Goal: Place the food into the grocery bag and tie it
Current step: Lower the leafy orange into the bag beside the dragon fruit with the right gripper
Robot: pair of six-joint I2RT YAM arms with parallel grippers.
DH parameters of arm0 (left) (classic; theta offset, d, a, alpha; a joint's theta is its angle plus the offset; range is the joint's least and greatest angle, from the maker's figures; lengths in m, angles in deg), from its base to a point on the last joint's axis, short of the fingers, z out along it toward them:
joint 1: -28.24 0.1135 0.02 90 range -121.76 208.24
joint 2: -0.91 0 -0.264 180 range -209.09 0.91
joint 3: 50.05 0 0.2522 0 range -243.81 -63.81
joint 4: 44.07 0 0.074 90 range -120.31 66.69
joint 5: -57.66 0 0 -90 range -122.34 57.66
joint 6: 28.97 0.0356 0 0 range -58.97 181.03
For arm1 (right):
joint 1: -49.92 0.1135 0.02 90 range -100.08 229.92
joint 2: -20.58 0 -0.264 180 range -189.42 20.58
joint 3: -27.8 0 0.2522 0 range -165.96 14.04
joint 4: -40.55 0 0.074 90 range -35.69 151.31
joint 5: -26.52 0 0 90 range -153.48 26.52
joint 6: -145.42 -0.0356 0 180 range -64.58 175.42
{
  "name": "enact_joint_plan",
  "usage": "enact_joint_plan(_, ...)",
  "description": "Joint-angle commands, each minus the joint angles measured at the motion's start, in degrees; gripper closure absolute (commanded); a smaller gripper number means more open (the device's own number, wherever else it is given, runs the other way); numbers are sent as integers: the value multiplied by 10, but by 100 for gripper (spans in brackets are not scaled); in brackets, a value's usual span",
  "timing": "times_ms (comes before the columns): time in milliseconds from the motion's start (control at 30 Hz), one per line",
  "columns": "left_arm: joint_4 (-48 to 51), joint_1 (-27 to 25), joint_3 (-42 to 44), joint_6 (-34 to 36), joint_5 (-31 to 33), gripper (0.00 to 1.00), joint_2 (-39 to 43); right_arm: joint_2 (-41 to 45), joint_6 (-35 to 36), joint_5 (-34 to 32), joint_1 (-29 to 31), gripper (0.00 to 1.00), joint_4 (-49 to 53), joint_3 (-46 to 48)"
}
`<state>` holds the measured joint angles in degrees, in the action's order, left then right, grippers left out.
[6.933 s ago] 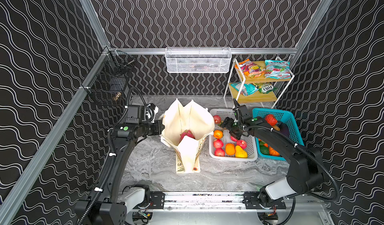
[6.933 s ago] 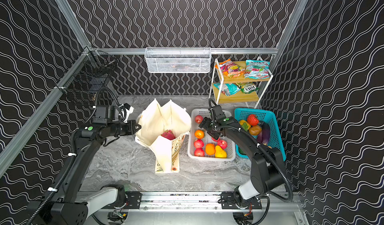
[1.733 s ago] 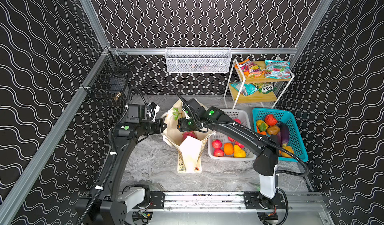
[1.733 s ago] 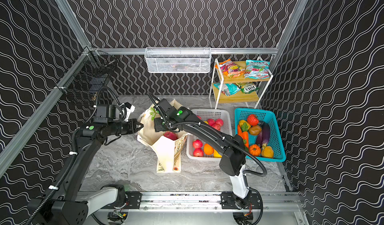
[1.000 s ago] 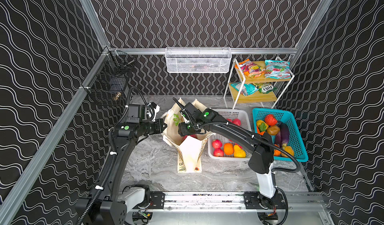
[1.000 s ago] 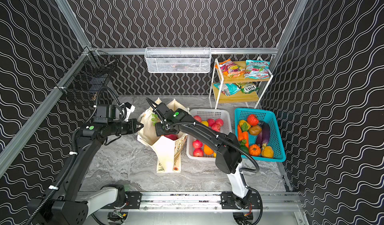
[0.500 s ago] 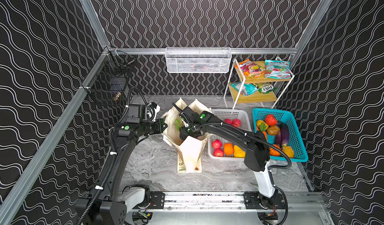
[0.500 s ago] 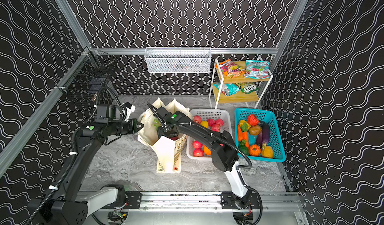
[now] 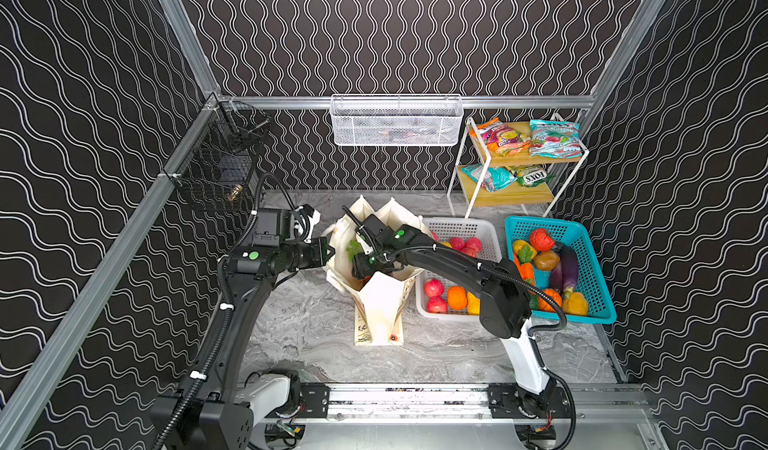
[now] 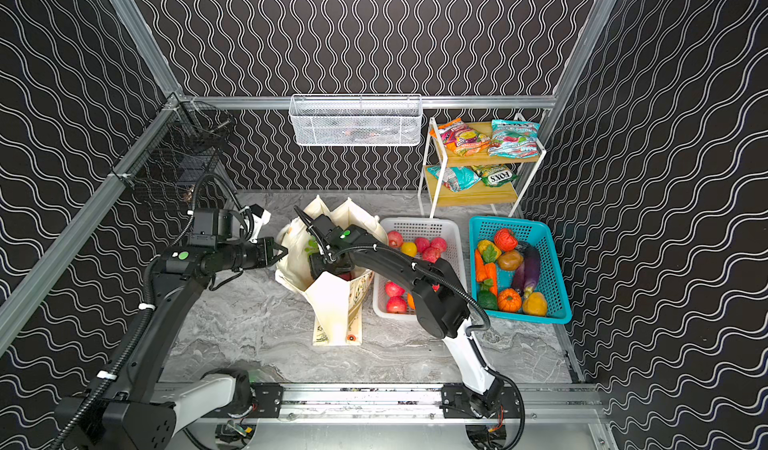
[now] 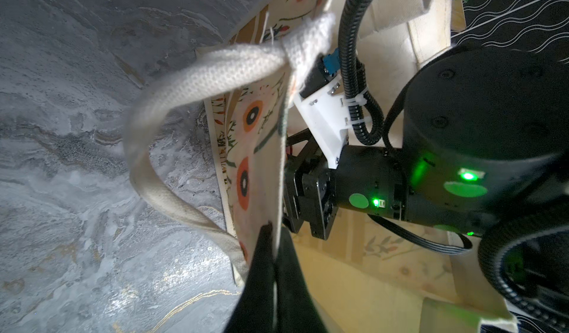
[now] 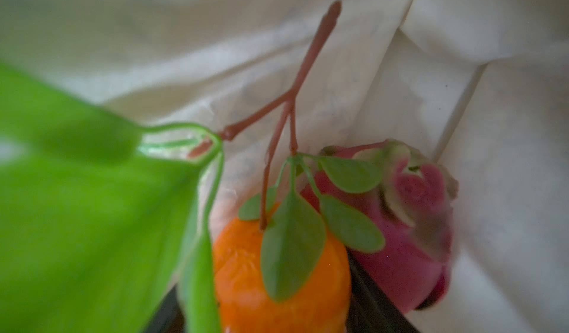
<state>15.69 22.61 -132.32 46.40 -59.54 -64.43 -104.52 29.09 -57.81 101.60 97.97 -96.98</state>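
Note:
The grocery bag (image 9: 380,302) (image 10: 332,302), a cream floral tote, stands open mid-table. My left gripper (image 9: 330,252) (image 10: 284,253) (image 11: 271,233) is shut on the bag's left rim (image 11: 261,150), with the white strap handle (image 11: 197,76) looping beside it. My right gripper (image 9: 361,267) (image 10: 322,269) (image 12: 277,310) reaches down inside the bag, shut on an orange (image 12: 246,273) that has a brown stem and green leaves (image 12: 77,223). A magenta dragon fruit (image 12: 409,233) lies in the bag right beside the orange.
A white basket (image 9: 490,235) of fruit and a teal basket (image 9: 598,294) of vegetables, a red ribbed fruit (image 9: 540,239) among them, stand right of the bag. Behind them a shelf rack (image 9: 465,165) holds snack packets (image 9: 486,175). A white wire basket (image 9: 395,119) hangs on the back rail.
My right arm has carried the orange from the white basket over the bag and, in the last second, sunk deeper inside. The left gripper has kept its hold on the rim.

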Motion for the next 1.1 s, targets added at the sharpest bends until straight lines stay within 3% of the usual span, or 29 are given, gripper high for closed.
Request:
enact_joint_plan(0, -22, 0, 2, 4, -7, 100, 2, -16, -2, -30, -6, 36, 77, 13)
enact_joint_plan(267, -25, 0, 3, 2, -7, 100, 3, 2, 10, -45, -8, 36, 95, 12)
enact_joint_plan(633, -30, -1, 3, 0, -8, 100, 1, 64, 100, -55, -8, 36, 126, 34)
enact_joint_plan(1067, -35, -1, 3, -3, -9, 100, 0, 88, 144, -53, -8, 36, 78, 81)
